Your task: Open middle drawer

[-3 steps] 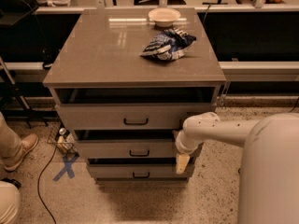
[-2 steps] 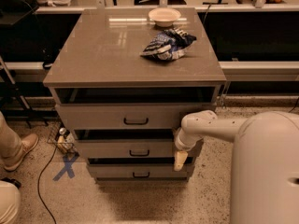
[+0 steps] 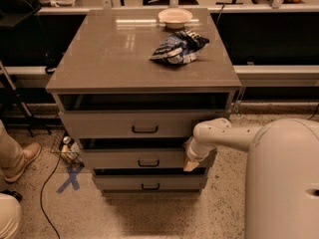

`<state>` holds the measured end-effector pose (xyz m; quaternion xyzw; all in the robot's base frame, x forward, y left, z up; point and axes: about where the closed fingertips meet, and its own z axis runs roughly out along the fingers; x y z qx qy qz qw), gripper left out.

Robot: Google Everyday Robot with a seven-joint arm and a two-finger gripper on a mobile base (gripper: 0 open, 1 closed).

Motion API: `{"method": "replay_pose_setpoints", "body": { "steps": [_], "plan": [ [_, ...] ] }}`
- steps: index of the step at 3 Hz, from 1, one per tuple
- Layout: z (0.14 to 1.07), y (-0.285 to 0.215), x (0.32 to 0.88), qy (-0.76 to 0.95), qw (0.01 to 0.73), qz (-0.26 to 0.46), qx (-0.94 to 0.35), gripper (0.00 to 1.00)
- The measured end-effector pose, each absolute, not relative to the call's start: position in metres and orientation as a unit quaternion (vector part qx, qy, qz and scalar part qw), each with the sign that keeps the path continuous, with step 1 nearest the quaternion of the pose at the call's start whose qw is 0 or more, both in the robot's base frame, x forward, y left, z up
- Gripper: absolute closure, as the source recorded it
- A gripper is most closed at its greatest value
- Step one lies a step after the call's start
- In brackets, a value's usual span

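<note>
Between the top drawer (image 3: pixel 99 124) and the bottom drawer (image 3: pixel 119 183), the middle drawer (image 3: pixel 114 159) sat in the cabinet, its small bar handle (image 3: pixel 148 163) running left to right at mid-front. Your gripper (image 3: pixel 191 164) hung at that front's right end, so the handle lay off to its left; whether the gripper was spread or closed, you could not tell
</note>
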<state>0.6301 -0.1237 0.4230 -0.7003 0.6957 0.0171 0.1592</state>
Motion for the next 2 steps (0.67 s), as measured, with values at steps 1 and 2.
{"method": "replay_pose_setpoints", "body": {
  "steps": [1,2],
  "plan": [
    [0.4196,-0.1317,0.6077,0.704,0.154,0.013,-0.693,0.66],
    [0.4206,-0.1335,0.6041,0.706,0.153,0.011,-0.692,0.89]
  ]
}}
